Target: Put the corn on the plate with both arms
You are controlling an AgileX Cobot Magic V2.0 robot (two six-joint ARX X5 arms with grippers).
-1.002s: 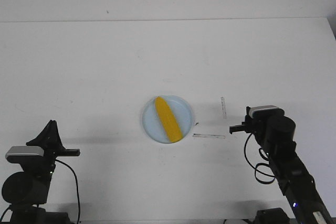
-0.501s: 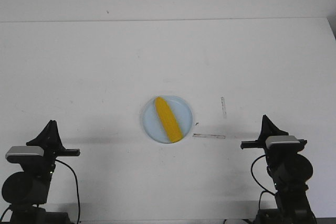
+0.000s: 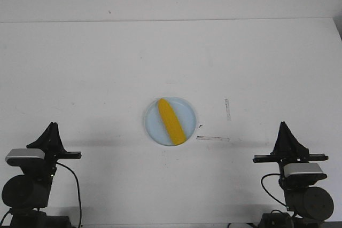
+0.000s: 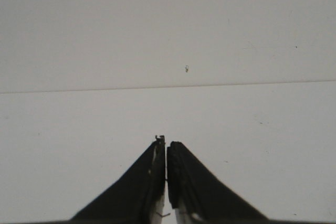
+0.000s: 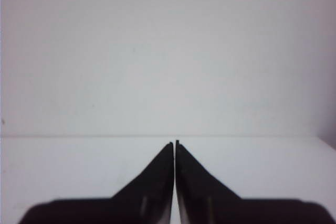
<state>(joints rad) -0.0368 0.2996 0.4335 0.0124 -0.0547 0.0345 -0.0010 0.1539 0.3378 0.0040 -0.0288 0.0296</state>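
The yellow corn (image 3: 171, 121) lies diagonally on the pale blue plate (image 3: 187, 111) at the middle of the white table, tapered end toward the back left. My left gripper (image 3: 52, 126) is folded back at the front left corner, shut and empty, far from the plate. It shows in the left wrist view (image 4: 166, 144) with jaws together over bare table. My right gripper (image 3: 282, 125) is folded back at the front right corner, shut and empty. It shows in the right wrist view (image 5: 175, 142) with jaws together. Neither wrist view shows the corn or plate.
Two thin tape strips lie right of the plate, one (image 3: 212, 138) running sideways and one (image 3: 227, 109) running front to back. The table's far edge (image 3: 171, 20) meets a pale wall. Black cables hang by both arm bases.
My right arm has pulled back from near the plate to the front right corner and folded up, its gripper now pointing away over the table. The left arm, corn and plate have not moved.
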